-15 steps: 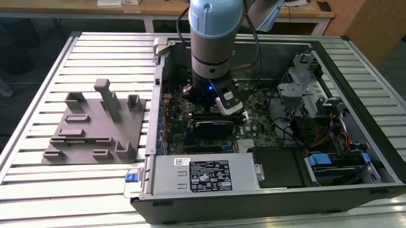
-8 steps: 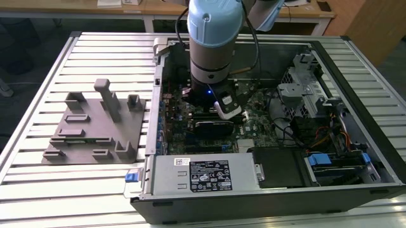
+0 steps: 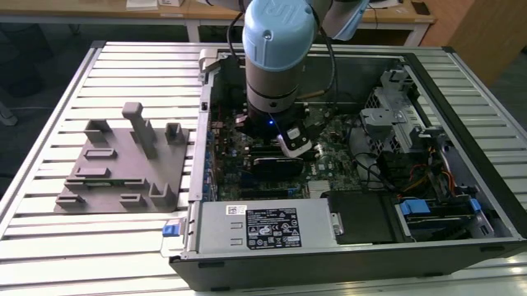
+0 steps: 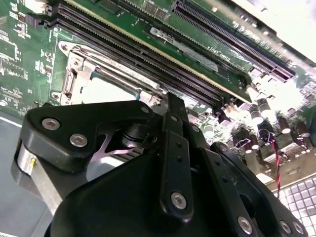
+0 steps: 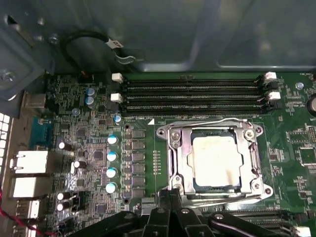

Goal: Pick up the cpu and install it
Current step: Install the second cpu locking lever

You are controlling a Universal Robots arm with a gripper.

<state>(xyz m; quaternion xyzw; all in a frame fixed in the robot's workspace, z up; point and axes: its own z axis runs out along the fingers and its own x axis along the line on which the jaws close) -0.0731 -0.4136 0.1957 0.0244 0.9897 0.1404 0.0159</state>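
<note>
Silvery-white and square, the thin flat cpu [image 5: 216, 161] lies inside the shiny metal-framed socket [image 5: 216, 163] on the green motherboard [image 5: 291, 143], as the first wrist view shows; the frame surrounds it on all sides and the chip looks level in its seat. In the second wrist view the same chip [image 4: 106, 90] peeks out as a pale patch within the socket frame, just past the black gripper [image 4: 170, 106] linkage.

Four long black memory slots [image 5: 192, 94] run at twelve o'clock of the socket in the first wrist view, and a row of blue-topped capacitors [image 5: 111, 164] stands at nine o'clock of it.

From the exterior view, the blue-and-grey robot arm [image 3: 278, 55] reaches down into the open black computer case [image 3: 346, 246]; the grey moulded fixture [image 3: 123, 166] sits on the slatted metal table [image 3: 49, 246] at nine o'clock of the case.

Judging by this, the pick-up and placing appear done: the chip rests in the socket. Whether the retaining frame is latched down I cannot tell. Nothing is seen between the gripper's fingers, which appear drawn close together at the socket's near edge.
</note>
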